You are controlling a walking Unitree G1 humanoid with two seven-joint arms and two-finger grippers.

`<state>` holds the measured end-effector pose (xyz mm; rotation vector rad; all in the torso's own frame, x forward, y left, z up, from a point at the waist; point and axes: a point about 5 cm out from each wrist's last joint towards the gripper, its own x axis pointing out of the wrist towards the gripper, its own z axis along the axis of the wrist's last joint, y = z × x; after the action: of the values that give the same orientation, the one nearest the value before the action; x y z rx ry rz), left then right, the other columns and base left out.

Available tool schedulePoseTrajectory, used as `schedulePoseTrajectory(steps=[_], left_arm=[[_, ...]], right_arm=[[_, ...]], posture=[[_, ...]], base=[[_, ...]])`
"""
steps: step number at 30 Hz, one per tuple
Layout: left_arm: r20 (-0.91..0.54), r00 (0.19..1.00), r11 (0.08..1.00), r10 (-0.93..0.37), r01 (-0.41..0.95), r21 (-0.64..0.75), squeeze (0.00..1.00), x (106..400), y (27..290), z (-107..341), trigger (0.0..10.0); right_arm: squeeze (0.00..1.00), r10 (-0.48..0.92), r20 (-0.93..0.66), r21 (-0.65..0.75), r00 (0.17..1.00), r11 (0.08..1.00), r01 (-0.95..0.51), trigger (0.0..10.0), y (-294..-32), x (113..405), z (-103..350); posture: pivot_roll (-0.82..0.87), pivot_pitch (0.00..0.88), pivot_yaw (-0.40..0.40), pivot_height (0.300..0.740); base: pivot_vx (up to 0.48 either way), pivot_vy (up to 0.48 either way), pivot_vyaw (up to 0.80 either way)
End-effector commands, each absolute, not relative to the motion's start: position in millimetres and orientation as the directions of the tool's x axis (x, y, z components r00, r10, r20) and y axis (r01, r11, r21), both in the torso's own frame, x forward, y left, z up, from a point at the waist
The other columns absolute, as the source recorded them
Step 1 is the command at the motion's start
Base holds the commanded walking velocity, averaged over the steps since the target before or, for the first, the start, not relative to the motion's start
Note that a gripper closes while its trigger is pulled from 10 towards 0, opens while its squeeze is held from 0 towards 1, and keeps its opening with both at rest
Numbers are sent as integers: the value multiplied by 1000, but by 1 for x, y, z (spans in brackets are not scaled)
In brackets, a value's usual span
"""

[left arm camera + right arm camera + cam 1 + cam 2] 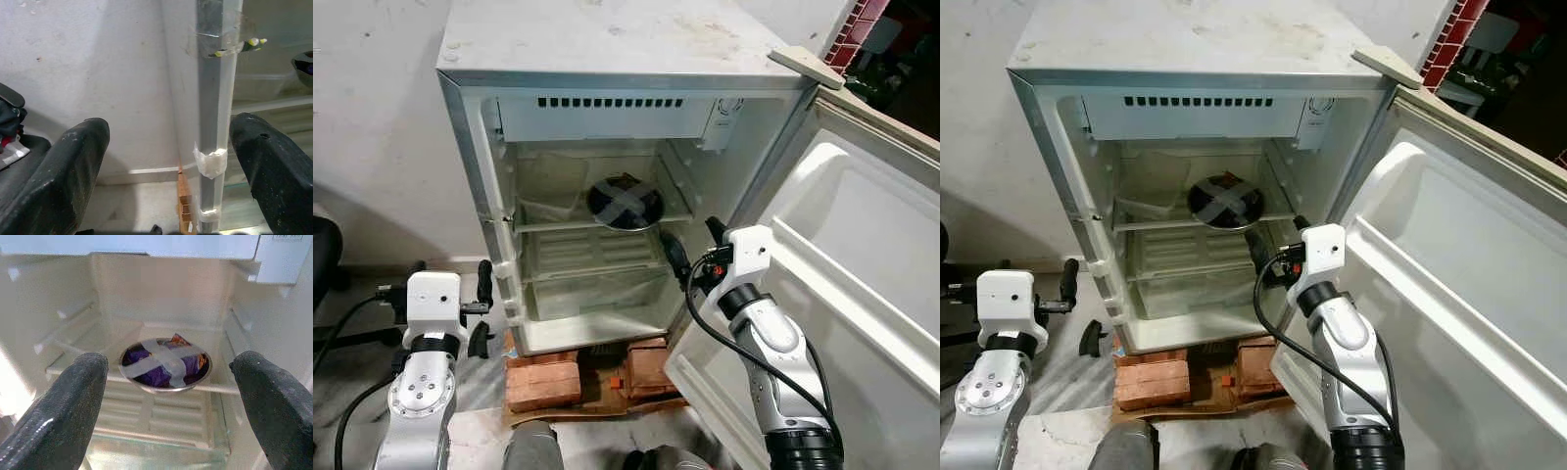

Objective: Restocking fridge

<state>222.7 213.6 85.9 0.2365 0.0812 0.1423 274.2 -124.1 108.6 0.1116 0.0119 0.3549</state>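
Right gripper (690, 257): two black fingers spread wide, nothing between them, held at the mouth of the small white fridge (607, 59), near the front edge of the upper shelf on the hinge side. Just beyond the fingertips, on that clear upper shelf (215, 387), sits the round steel bowl (165, 365) with purple-wrapped contents and two strips of pale tape crossed over its top; bowl rests flat, toward the front of the shelf, apart from the fingers. Left gripper (481, 311): also wide open and empty, held low outside the cabinet beside the fridge's left front frame (215, 122), where bits of tape wrap the frame. Further out: a clear plastic tub (548, 191) at the back left of the same shelf; lower shelf and bottom bin look bare. White fridge door (862, 255) stands swung fully open on the right. Fridge sits on red bricks (543, 382) on a concrete floor. Judgement: one item is stocked and released. Remaining, as far as can be told: withdraw the right arm, bring any further items (none in sight), shut the door.
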Motion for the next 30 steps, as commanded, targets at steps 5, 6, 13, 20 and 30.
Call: schedulePoseTrajectory(steps=[5,6,13,20,30], left_arm=[[-80,989,968,120,-99,230,0,224,207,83,10000],[-80,990,968,119,-98,230,0,224,207,83,10000],[-80,991,970,109,-88,228,0,226,205,83,10000],[-81,991,969,104,-82,234,0,227,207,84,10000],[-75,996,966,44,-24,256,0,234,204,84,10000]], right_arm=[[0,346,6,116,938,932,-344,10000,-124,277,110],[0,346,7,116,938,932,-344,10000,-124,277,110],[0,329,1,122,944,937,-327,10000,-126,278,110],[0,311,-2,134,950,942,-308,10000,-126,279,109],[0,238,8,144,971,961,-236,10000,-135,287,112]], posture=[[227,0,-95,740],[227,0,-95,740],[222,0,-91,740],[227,0,-83,740],[221,0,-74,740]], base=[[-351,0,0],[-349,0,0],[-349,0,0],[-342,0,0],[-109,0,0]])
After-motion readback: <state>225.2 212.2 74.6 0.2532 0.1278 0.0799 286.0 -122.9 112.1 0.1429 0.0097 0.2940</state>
